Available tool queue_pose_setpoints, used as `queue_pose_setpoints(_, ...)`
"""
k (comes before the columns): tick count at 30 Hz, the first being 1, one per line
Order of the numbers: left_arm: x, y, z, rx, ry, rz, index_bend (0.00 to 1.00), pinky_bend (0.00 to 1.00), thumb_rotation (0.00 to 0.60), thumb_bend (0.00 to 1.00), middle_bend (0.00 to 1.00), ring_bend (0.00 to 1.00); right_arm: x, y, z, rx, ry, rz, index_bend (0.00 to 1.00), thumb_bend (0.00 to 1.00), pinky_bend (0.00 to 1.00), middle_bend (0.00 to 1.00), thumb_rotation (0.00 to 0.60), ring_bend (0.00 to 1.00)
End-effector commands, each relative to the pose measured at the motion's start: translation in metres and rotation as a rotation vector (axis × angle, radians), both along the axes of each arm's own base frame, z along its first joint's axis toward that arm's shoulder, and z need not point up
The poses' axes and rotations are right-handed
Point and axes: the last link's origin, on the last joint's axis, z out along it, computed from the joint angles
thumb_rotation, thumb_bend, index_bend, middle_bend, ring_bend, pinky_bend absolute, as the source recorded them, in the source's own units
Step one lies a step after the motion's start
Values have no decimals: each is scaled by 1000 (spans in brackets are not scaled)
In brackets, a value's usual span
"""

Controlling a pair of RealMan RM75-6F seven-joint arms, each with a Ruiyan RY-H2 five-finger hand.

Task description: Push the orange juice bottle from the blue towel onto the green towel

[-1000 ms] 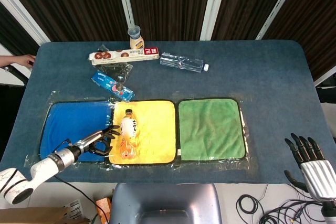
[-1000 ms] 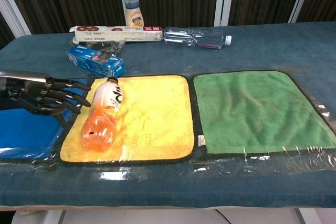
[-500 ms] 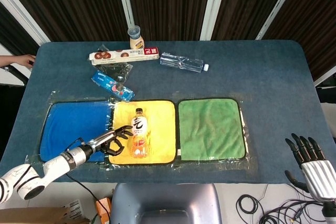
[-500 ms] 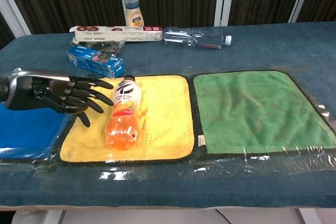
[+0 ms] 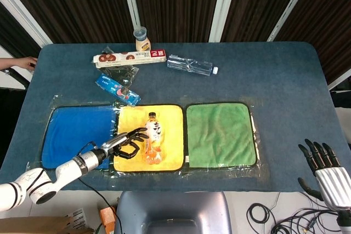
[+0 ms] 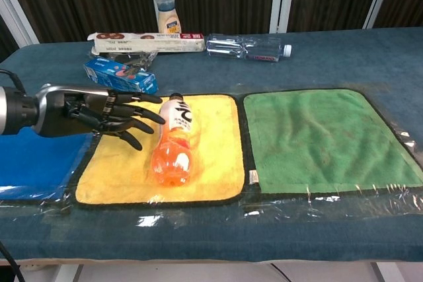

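Observation:
The orange juice bottle lies on its side on the yellow towel, cap pointing away from me. My left hand is just left of it with fingers spread, fingertips at or almost at the bottle's side; it holds nothing. The blue towel is further left, the green towel to the right. My right hand hangs off the table's near right corner, fingers spread and empty.
At the back of the table lie a blue packet, a long biscuit box, a clear water bottle and a small cup-like bottle. A person's hand shows at the far left edge.
My left hand has swept to the right across the yellow towel, and the orange juice bottle has rolled right with it, from the towel's left edge to about its middle.

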Motion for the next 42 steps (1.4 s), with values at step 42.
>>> queue_pose_setpoints(42,30,17,-35,-119,-217,65,0,250,600,572,12,26,-2,3,10,-13,-33,8,0,227,0,0,600,0)
